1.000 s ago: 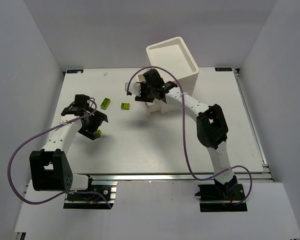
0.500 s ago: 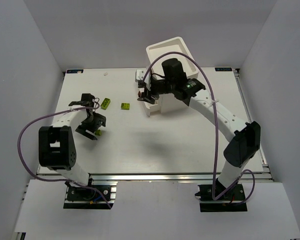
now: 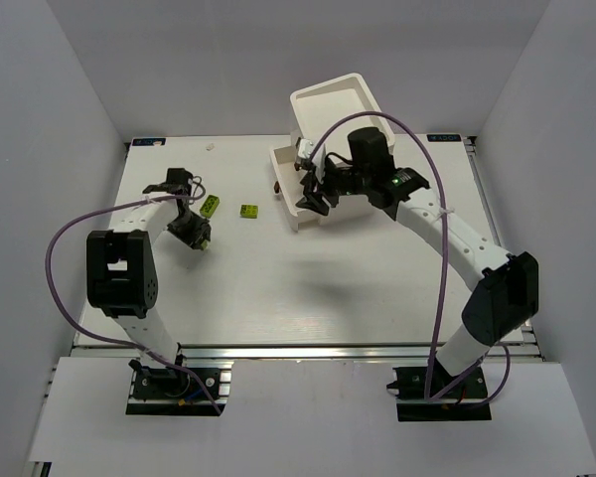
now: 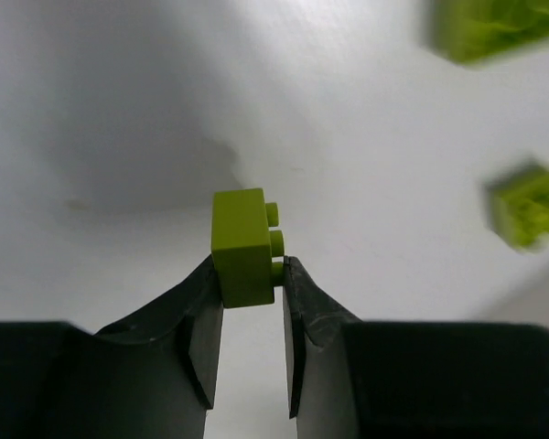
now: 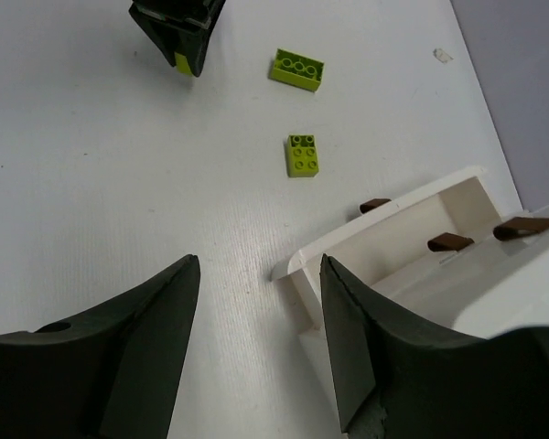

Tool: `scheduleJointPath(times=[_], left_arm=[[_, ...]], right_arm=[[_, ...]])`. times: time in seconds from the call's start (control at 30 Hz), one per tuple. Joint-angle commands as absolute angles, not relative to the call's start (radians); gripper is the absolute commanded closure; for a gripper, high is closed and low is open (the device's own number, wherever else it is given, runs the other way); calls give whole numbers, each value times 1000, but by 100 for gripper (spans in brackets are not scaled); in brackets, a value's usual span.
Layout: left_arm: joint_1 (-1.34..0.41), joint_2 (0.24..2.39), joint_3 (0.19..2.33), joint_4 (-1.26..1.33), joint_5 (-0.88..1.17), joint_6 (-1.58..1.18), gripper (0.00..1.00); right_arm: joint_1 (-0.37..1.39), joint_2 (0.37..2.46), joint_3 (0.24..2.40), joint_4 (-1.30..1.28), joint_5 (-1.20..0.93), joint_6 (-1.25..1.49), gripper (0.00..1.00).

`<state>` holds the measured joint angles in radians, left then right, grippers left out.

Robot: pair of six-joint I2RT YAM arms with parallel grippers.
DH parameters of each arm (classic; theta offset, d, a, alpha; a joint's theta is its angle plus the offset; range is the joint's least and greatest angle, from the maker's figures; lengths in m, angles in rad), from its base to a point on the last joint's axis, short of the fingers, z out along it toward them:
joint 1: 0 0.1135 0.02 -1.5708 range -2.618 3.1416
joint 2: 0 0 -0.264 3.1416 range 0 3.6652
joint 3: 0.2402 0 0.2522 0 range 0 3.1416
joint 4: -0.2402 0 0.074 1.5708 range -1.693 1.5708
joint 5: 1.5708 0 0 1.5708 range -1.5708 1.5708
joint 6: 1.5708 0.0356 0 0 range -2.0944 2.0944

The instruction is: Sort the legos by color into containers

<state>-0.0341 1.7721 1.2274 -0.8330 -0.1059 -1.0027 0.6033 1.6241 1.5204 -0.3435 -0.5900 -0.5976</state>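
My left gripper (image 4: 252, 274) is shut on a yellow-green lego (image 4: 243, 245), pinched at the fingertips just above the table, at the left (image 3: 196, 237). Two more yellow-green legos (image 3: 211, 206) (image 3: 248, 211) lie to its right; the right wrist view shows them too (image 5: 297, 69) (image 5: 302, 154). The white cabinet (image 3: 363, 124) stands at the back, with one of the containers, a drawer (image 5: 398, 224), pulled out and brown knobs (image 5: 450, 241) showing. My right gripper (image 5: 259, 265) hangs open and empty over the drawer.
The cabinet's top is an open white box rim (image 3: 328, 97). Purple cables loop from both arms over the table. The table's raised side rails (image 3: 497, 229) bound the right edge.
The left gripper has closed on the yellow-green lego and shifted slightly toward the back. The right arm has swung up and to the right, away from the drawer front, with its jaws open.
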Motion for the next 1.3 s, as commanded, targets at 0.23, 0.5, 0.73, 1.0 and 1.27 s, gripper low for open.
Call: scheduleJointPath(times=[0.23,0.5,0.73,1.0,1.27], left_arm=[[-146,1805,1531,-407,490,-808,100],[-233,2048,1712,-229,646,-929,97],[-265,2180,1812,-216,675,-956,77],[-284,2217,1904,-247,683,-931,29],[-255,2105,1905,-605,416,-749,87]], right_arm=[[540,1476,1420,-112,-512,-403,40],[509,1439,1402,-97,-482,-368,41],[491,1414,1391,-98,-474,-385,40],[486,1424,1391,-103,-499,-385,40],[482,1422,1384,-112,-499,-388,40]])
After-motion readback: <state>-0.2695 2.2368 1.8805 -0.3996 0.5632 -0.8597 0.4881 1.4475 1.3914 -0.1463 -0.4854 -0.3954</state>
